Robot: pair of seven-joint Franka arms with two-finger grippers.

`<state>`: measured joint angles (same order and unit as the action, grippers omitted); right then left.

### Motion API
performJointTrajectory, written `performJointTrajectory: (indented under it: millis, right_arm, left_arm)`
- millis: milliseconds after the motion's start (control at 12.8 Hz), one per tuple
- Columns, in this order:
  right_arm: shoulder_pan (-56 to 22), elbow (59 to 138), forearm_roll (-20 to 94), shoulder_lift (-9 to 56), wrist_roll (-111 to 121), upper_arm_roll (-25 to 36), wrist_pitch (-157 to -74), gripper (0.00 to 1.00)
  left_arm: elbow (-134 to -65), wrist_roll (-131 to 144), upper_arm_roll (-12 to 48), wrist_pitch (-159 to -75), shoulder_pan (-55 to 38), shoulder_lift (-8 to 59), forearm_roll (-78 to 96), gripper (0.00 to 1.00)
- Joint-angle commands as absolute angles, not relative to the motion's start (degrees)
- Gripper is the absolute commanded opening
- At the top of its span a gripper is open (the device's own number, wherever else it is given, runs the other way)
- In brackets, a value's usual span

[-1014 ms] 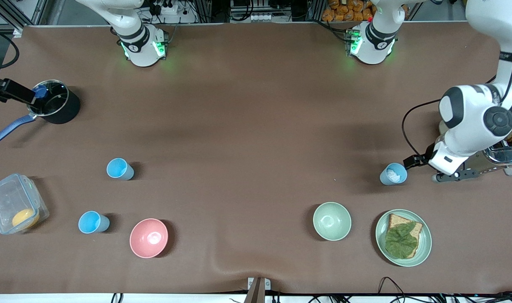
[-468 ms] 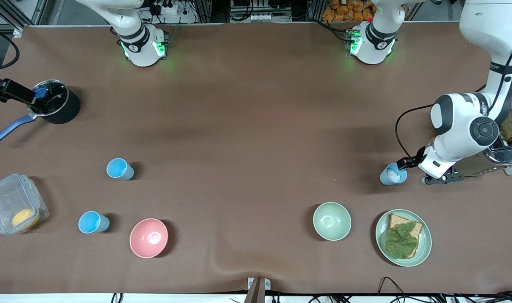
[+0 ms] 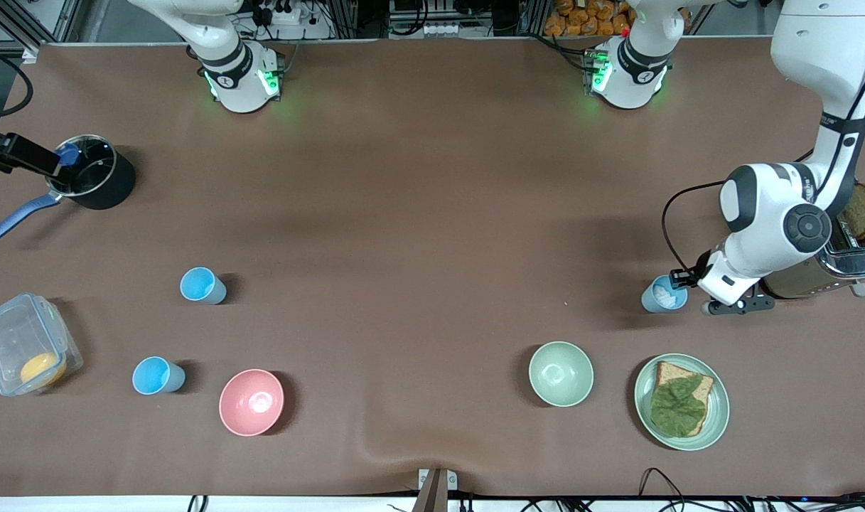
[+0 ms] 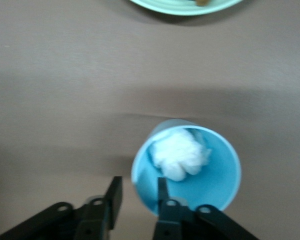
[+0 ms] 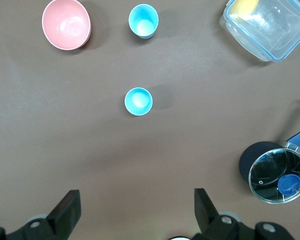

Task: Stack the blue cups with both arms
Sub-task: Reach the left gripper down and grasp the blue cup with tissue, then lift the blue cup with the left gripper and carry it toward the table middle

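Note:
A blue cup (image 3: pixel 663 296) with a white wad (image 4: pixel 182 152) in it stands toward the left arm's end of the table. My left gripper (image 3: pixel 681 281) is at its rim. In the left wrist view the left gripper (image 4: pixel 138 181) straddles the wall of this cup (image 4: pixel 217 182), one finger inside, one outside, with a gap still showing outside. Two empty blue cups (image 3: pixel 202 285) (image 3: pixel 155 375) stand toward the right arm's end. My right gripper (image 5: pixel 136 192) hangs open high above the table, looking down on both cups (image 5: pixel 138 101) (image 5: pixel 143 20).
A pink bowl (image 3: pixel 251 402) stands beside the nearer empty cup. A pale green bowl (image 3: pixel 561 373) and a plate (image 3: pixel 721 412) with bread and lettuce lie nearer the camera than the filled cup. A toaster (image 3: pixel 855 259), a pot (image 3: pixel 94 181) and a plastic box (image 3: pixel 6 341) stand at the table's ends.
The left arm has slid toward the filled cup and its fingers have narrowed around the rim. The right arm has not moved.

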<state>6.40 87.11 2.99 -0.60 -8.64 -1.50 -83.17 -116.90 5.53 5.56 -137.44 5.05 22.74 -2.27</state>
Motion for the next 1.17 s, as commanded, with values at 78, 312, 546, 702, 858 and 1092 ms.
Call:
performJointTrajectory:
  millis: [78,312,546,702,858,1092]
  right_arm:
    - [6.68,85.96,2.81,-0.17,-8.17,-1.67,-82.27,1.0]
    - [6.68,85.96,2.81,-0.18,-8.17,-1.67,-82.27,1.0]
    - [6.68,85.96,2.81,-0.18,-8.17,-1.67,-82.27,1.0]
    - [6.68,86.04,2.81,-0.44,-8.17,-1.67,-81.74,1.0]
    - [6.77,85.87,2.81,-0.53,-8.09,-1.67,-81.21,1.0]
    - [7.03,85.78,2.81,-0.53,-8.09,-1.67,-81.21,1.0]
  left_arm:
    - [-115.66,6.94,8.87,-137.2,3.95,23.38,0.26,0.0]
    - [-115.93,18.22,15.0,-135.1,4.04,22.41,2.63,0.0]
    - [-115.49,36.24,24.23,-134.65,3.78,22.06,2.46,0.0]
    - [-113.83,46.36,27.5,-134.65,0.64,22.15,1.85,0.0]
    - [-111.37,55.59,27.33,-134.65,-5.86,22.58,1.76,0.0]
    - [-105.4,67.55,27.07,-134.65,-13.16,26.35,0.54,0.0]
